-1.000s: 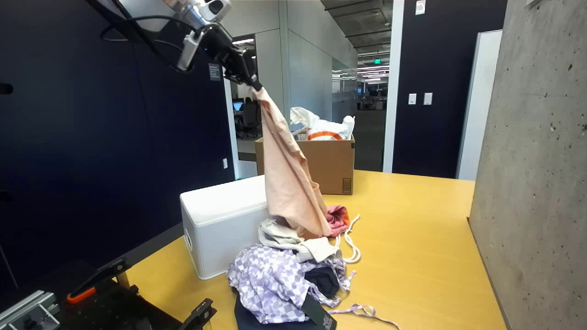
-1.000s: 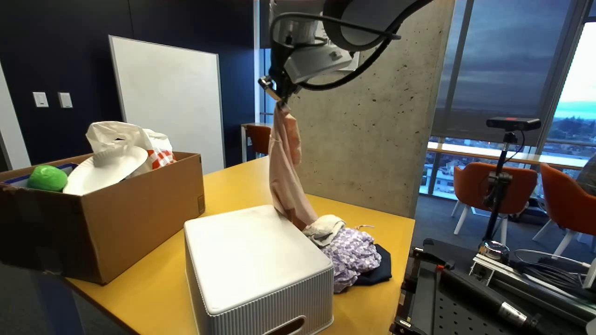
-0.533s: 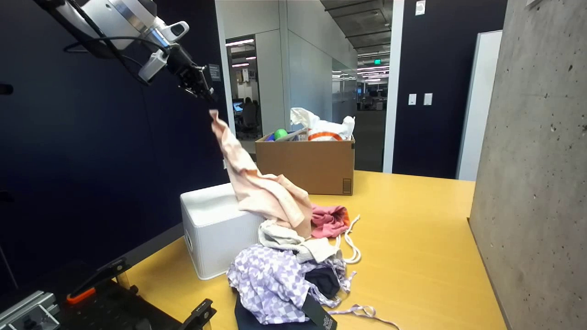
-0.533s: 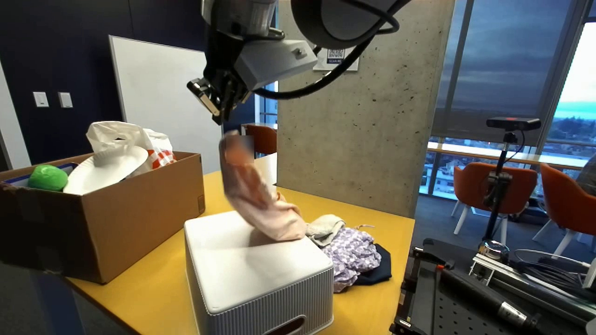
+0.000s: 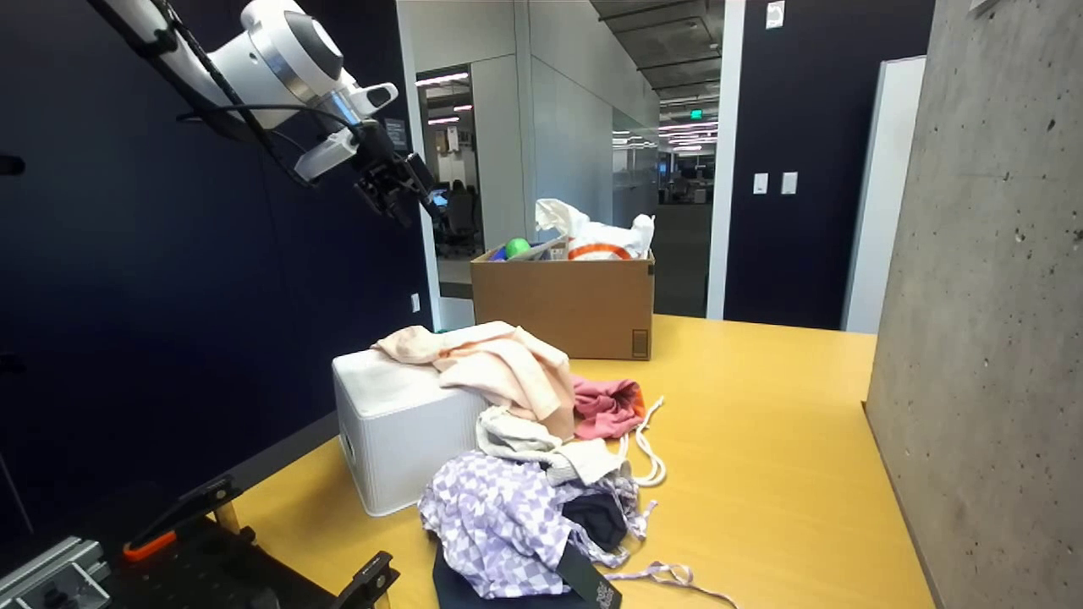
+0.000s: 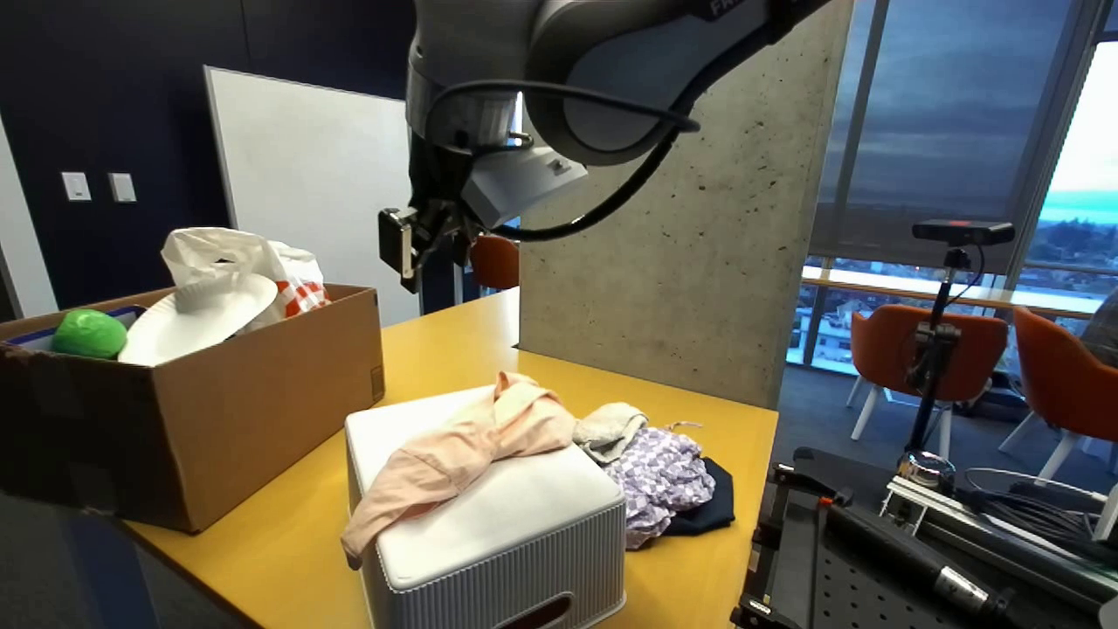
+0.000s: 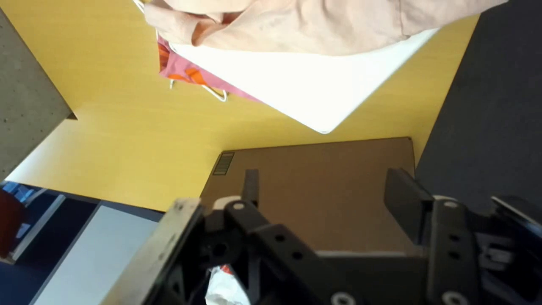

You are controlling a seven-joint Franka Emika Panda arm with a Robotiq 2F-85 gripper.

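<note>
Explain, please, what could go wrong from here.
The crumpled peach cloth hangs over an edge of the white ribbed plastic box, so it might slide off.

Its other end seems to meet the crumpled off-white fabric, so a grasp there could catch both.

The black two-fingered gripper is open, clear of both; shutting it now would probably catch nothing.

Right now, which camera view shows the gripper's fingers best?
The wrist view: both fingers loom large there, spread apart, with nothing gripped. Both exterior views show them small and dark, clear above the peach cloth, so the gap is harder to judge.
</note>
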